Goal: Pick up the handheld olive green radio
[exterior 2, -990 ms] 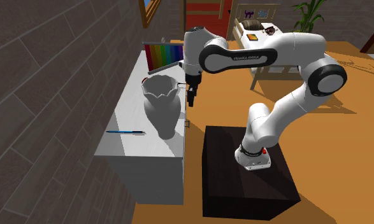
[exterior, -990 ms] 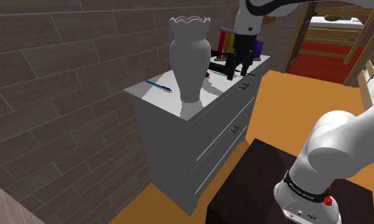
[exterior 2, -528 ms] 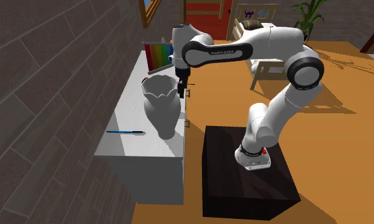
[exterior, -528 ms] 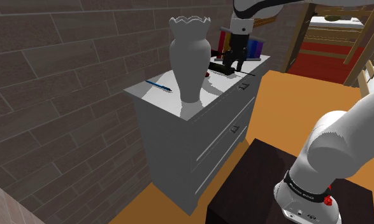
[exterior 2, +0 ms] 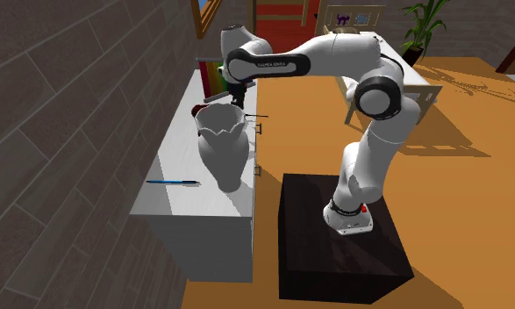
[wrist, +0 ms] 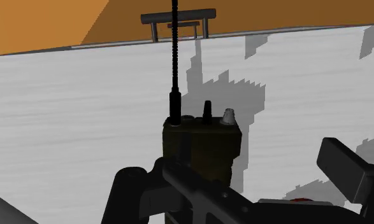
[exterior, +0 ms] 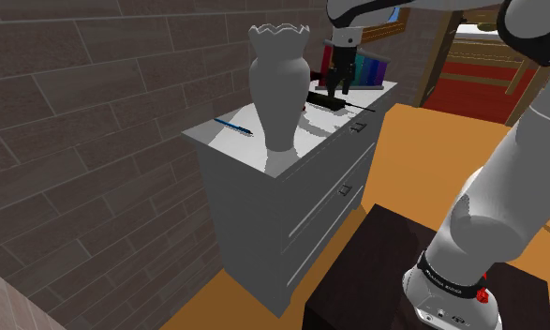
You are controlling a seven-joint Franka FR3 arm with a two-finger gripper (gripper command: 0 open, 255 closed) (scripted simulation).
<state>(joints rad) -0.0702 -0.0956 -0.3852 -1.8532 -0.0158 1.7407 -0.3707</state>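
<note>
- Shoulder view: my pincer [exterior: 338,82] is hanging over the far end of the smooth white dresser [exterior: 263,159]. It is just above the dark radio [exterior: 325,99], which is lying flat there. A tall vase [exterior: 280,84] with a wavy rim is standing nearer.
- Second exterior view: the vase is covering the radio's body, while its thin antenna [exterior 2: 257,115] is poking past the dresser's edge.
- Wrist view: the radio is showing as a boxy olive block with small knobs. My fingers [wrist: 341,168] are standing apart, released, either side of it.
</note>
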